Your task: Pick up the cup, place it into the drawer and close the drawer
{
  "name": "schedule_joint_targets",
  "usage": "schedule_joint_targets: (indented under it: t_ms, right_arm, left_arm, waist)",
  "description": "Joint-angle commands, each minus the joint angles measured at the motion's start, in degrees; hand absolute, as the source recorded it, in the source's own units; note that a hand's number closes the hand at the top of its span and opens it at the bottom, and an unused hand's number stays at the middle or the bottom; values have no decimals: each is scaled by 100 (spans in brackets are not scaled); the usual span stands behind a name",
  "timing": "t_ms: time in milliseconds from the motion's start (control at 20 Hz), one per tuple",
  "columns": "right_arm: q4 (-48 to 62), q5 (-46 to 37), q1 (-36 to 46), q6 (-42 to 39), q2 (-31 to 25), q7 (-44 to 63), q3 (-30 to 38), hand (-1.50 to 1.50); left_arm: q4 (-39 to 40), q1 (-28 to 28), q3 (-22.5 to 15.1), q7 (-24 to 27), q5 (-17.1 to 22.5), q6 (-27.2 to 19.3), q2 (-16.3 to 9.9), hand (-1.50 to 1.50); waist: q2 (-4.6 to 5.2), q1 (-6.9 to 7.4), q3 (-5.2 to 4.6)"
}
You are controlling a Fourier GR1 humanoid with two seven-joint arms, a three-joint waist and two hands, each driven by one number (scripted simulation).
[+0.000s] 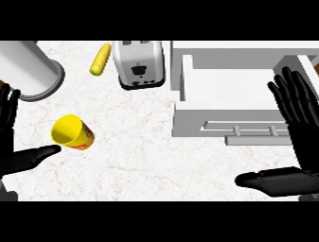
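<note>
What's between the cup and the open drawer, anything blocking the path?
Nothing visible. The yellow cup stands on bare counter left of the white drawer. The toaster and the corn cob sit farther back, off the direct line. The left robot hand is beside the cup.

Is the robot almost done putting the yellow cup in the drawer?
Not yet. The white drawer already stands open, so that part is ready. The yellow cup is on the counter, upright, and held by neither hand. The left hand is open beside it, thumb near its rim; the right hand is open by the drawer. Grabbing, placing and closing are all left.
</note>
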State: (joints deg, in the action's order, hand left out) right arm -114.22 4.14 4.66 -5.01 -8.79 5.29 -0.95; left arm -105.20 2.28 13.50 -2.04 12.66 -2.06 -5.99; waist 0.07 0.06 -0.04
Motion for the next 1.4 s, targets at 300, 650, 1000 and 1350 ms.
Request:
schedule_joint_targets:
  t_ms: [300,650,1000,1350]
  right_arm:
    - [436,196,712,-240,-194,152,397,-150]
    - [697,-355,687,-3,200,-282,26,-150]
    - [1222,-8,1132,-268,-71,-386,568,-150]
    - [585,160,1089,-258,-88,313,521,-150]
  left_arm:
    - [2341,559,387,1002,-177,159,-232,-150]
    - [3429,187,774,1930,-117,512,-466,-150]
    - [5127,599,867,2969,-194,658,-521,-150]
    - [7204,1344,950,4234,-417,713,-759,-150]
  waist:
    - [2,-31,2]
    - [1,-4,1]
    - [7,-11,1]
    - [6,-48,-2]
